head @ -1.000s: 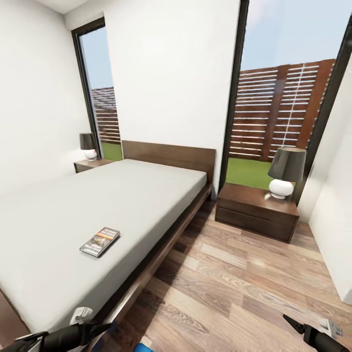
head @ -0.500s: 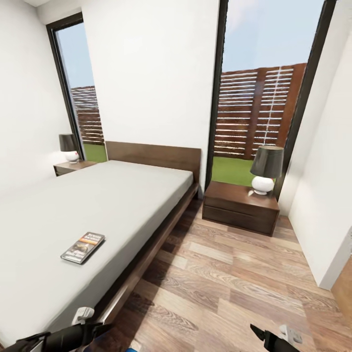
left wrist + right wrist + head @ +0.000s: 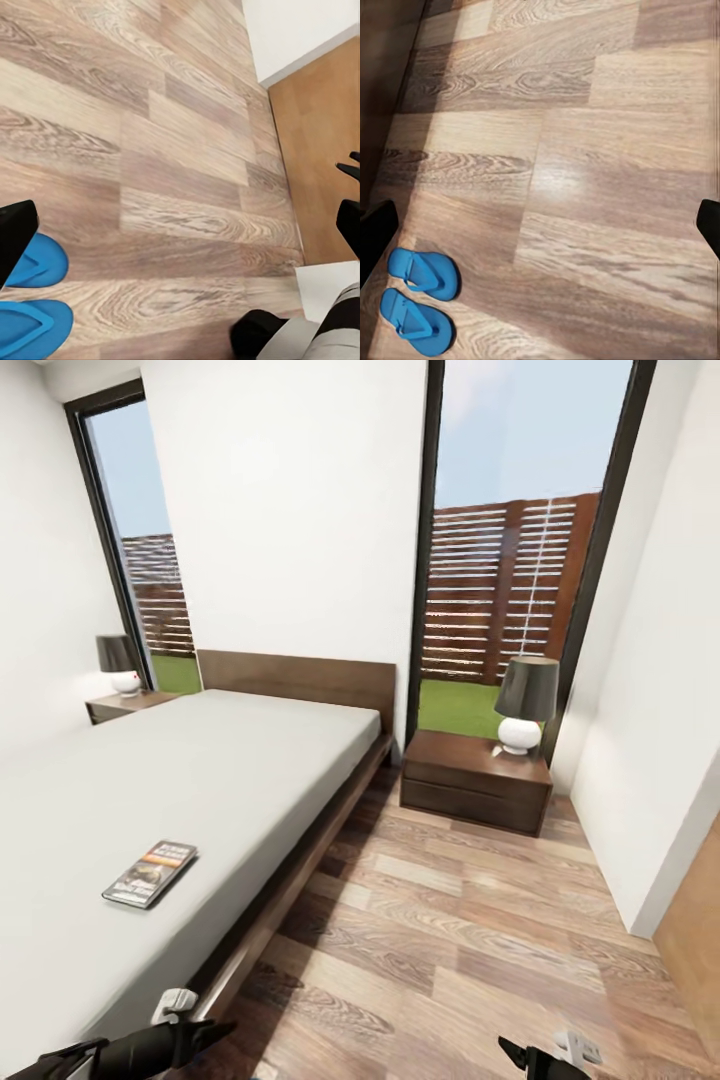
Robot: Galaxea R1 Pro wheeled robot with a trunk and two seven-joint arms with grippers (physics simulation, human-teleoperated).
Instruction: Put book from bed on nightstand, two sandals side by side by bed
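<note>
While the book (image 3: 150, 873) lies flat on the bed (image 3: 230, 780) near its edge, the sandals (image 3: 420, 296) sit side by side on the plank floor (image 3: 480, 930). Both grippers (image 3: 205, 1028) hang low, and both stand wide open. Risk: a shallow pinch could just skid that thin paperback across the smooth mattress. White walls, tall windows, nightstand (image 3: 475, 785) ahead.
</note>
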